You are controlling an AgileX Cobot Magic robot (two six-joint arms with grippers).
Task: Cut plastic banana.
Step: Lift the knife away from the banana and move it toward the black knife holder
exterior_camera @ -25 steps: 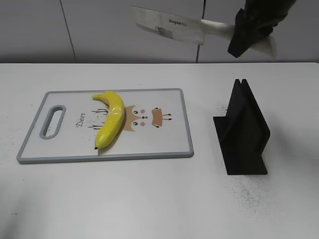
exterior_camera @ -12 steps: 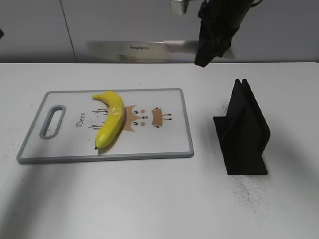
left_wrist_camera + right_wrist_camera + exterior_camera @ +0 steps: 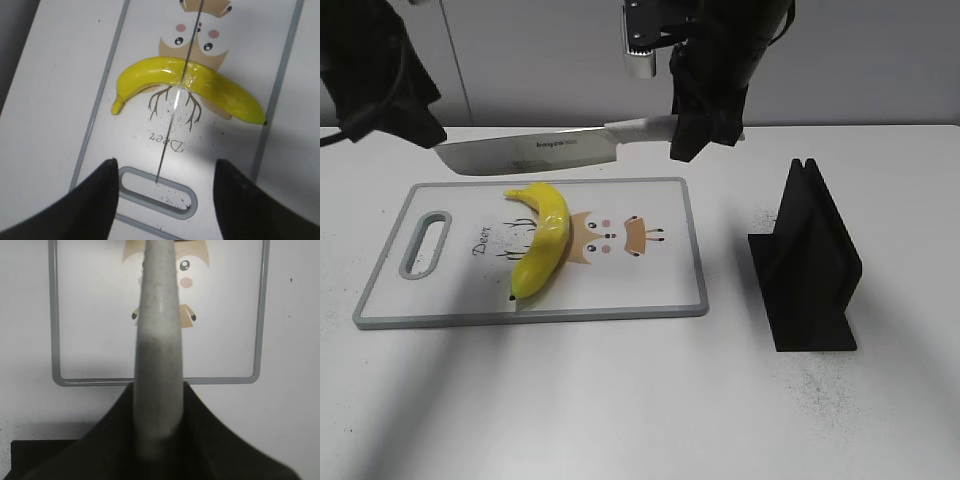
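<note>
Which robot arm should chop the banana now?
Probably the right. Its gripper holds the knife, whose blade hangs over the plastic banana on the cutting board. The left gripper is open and empty.

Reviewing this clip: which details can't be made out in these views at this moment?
- Exterior view: exactly how high the steel kitchen knife hangs above the glossy yellow plastic banana; the slanted angle gives no clear measure.
- Exterior view: the left hand shows only as a dark, blurred mass, cut by the frame edge.
- Right wrist view: the pale knife handle hides the banana and much of the grey-rimmed cutting board.
- Left wrist view: the blade shows only as a thin edge-on line.
</note>
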